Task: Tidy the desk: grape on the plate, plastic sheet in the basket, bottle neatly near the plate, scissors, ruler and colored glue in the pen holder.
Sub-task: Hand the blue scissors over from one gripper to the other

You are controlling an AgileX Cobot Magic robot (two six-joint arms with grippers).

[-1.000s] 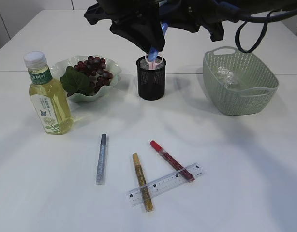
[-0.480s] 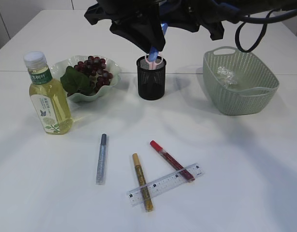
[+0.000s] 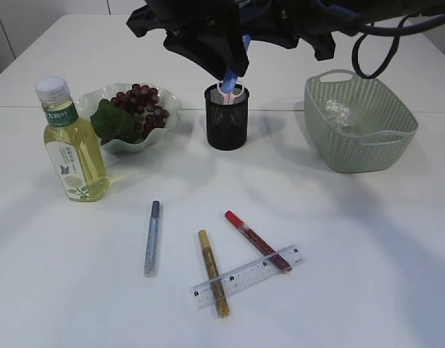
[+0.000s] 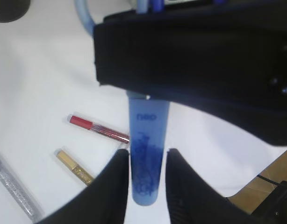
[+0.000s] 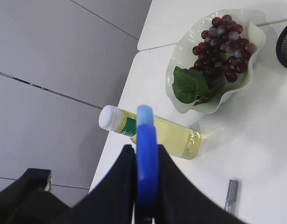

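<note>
Black mesh forms the pen holder [image 3: 227,117], in which the scissors [image 3: 232,88] are stood upright, pink handles at the rim. Directly above the holder, the left gripper [image 3: 235,67] is poised; whether it is parted or clamped cannot be told. The right gripper [image 5: 146,161] is nearly shut. In front of the holder, the ruler [image 3: 248,276] is laid flat, its long axis slanting up rightward, across the gold glue [image 3: 214,272] and red glue [image 3: 256,241]; the silver glue [image 3: 152,237] is left of them, pointing toward the plate of grapes.
</note>
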